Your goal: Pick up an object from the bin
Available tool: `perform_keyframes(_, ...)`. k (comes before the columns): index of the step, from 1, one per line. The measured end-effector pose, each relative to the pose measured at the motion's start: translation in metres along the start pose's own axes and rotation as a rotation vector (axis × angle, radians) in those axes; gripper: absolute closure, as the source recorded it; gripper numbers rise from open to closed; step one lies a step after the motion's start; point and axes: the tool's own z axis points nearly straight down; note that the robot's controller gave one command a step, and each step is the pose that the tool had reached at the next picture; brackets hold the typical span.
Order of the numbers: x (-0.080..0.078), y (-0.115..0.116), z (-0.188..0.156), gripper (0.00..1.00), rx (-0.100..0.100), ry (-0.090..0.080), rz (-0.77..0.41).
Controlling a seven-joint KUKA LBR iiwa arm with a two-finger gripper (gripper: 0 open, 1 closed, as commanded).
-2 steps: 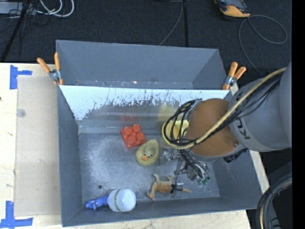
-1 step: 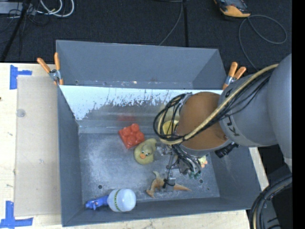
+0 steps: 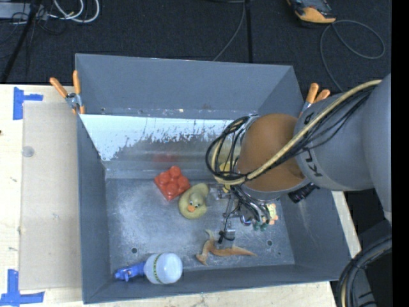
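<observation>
From the camera view, the grey metal bin [image 3: 185,88] holds four loose things, two of them on the half of its floor toward the lower edge of the view. A red studded block [image 3: 172,182] lies near the middle of the floor, and a yellow rubber duck [image 3: 193,201] sits just beside it, toward the bin's right wall. A white bulb-shaped thing with a blue end [image 3: 163,268] lies in the bin's lower left corner, against the lower wall. A flat tan toy with thin limbs [image 3: 233,252] lies by the lower wall, right of the middle.

The arm comes in over the bin's right rim, with its orange cover [image 3: 271,152] and looped cables [image 3: 223,152] above the floor. The gripper [image 3: 224,236] points down onto the upper end of the tan toy. I cannot tell whether it is open or closed, or whether it grips the toy.
</observation>
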Motion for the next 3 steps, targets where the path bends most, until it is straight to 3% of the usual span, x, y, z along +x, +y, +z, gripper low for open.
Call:
perform_keyframes(1, 0.047, -0.022, 0.028, 0.0, 0.0, 0.014, -0.016)
perform_keyframes(2, -0.029, 0.044, 0.028, 1.0, -0.001, -0.001, 0.088)
perform_keyframes(3, -0.029, 0.044, 0.028, 1.0, -0.001, -0.001, 0.088)
